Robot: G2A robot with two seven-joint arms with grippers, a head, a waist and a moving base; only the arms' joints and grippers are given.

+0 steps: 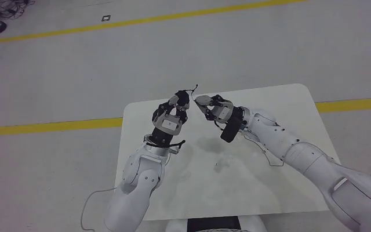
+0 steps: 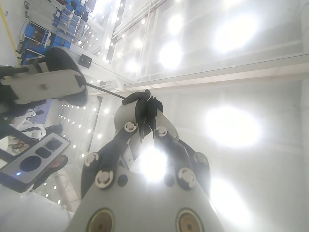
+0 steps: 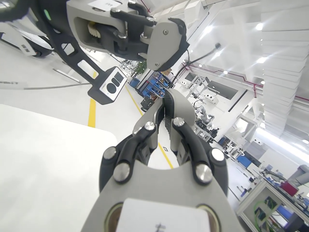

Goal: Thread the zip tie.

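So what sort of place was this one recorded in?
Probably a large robotics lab or factory hall: yellow floor lines, racks of blue storage bins, and workbenches with equipment.

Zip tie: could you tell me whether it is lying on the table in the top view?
No, the left gripper and the right gripper hold the zip tie up between them, off the table.

Counted here are one zip tie (image 1: 193, 89), two grippers, namely the left gripper (image 1: 185, 94) and the right gripper (image 1: 200, 100), one white table (image 1: 272, 101), and two yellow floor lines (image 1: 145, 21), one far and one nearer.
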